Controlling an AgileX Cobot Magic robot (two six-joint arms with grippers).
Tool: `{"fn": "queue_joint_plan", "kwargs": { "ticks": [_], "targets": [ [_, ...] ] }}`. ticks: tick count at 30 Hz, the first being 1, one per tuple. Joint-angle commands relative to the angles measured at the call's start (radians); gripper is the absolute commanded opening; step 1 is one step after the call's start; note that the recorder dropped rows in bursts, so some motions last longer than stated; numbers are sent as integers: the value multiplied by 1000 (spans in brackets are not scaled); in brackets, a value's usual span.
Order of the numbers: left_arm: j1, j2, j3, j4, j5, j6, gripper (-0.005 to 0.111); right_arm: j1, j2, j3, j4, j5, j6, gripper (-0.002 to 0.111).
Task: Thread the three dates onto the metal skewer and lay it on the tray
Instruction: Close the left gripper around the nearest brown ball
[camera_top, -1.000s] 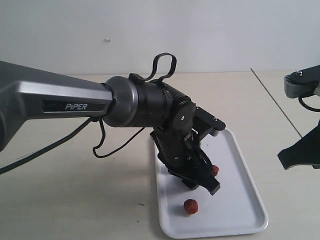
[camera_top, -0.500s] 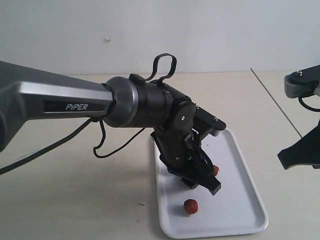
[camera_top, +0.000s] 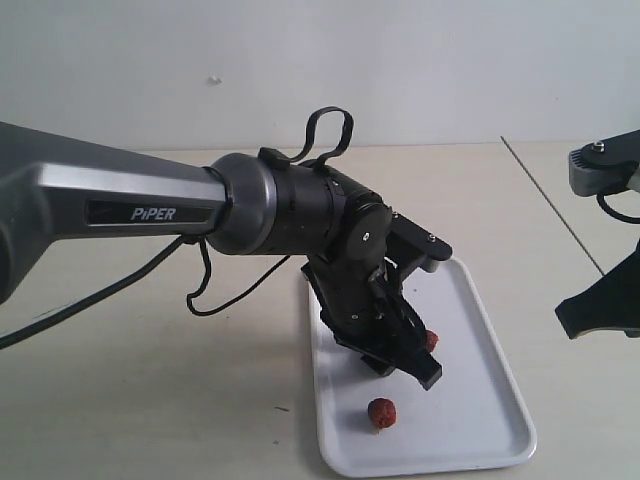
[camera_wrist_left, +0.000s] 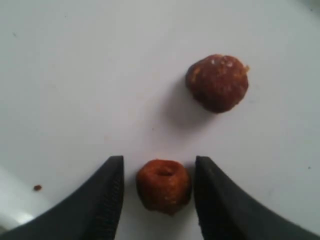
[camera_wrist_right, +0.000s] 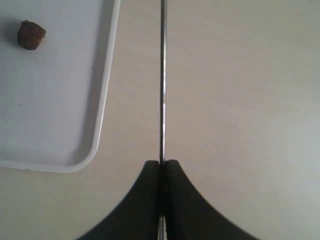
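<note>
In the left wrist view a reddish-brown date (camera_wrist_left: 164, 186) lies on the white tray (camera_wrist_left: 75, 75) between the two fingers of my left gripper (camera_wrist_left: 159, 167). The jaws are open, with a narrow gap on each side of the date. A second date (camera_wrist_left: 217, 82) lies a little beyond it. In the exterior view my left gripper (camera_top: 408, 358) is down over the tray (camera_top: 480, 420), with one date (camera_top: 431, 340) peeking out beside it and another date (camera_top: 382, 413) lying apart. My right gripper (camera_wrist_right: 161, 164) is shut on the thin metal skewer (camera_wrist_right: 162, 75), held over the table beside the tray (camera_wrist_right: 102, 115).
The left arm (camera_top: 150, 205) stretches across the beige table (camera_top: 120, 400) with a loose black cable hanging under it. The right arm (camera_top: 600, 300) is at the right edge, off the tray. A date (camera_wrist_right: 31, 35) shows on the tray in the right wrist view.
The left jaws have narrowed a little around the date. The left arm has hardly shifted and the right arm is still.
</note>
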Motion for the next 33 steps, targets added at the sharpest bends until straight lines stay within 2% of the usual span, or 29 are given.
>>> {"fn": "queue_joint_plan", "kwargs": {
  "ticks": [1,5,10,33],
  "targets": [
    [-3,8,-4,3,15,6,44,-3,-3,-9,-5,-8,-8,0],
    [-3,8,-4,3,15,6,42,-3,-3,-9,-5,-8,-8,0],
    [-3,8,-4,3,15,6,29,-3,-3,-9,-5,-8,-8,0],
    [-3,8,-4,3,15,27,29,-3,-3,-9,-5,-8,-8,0]
  ]
}}
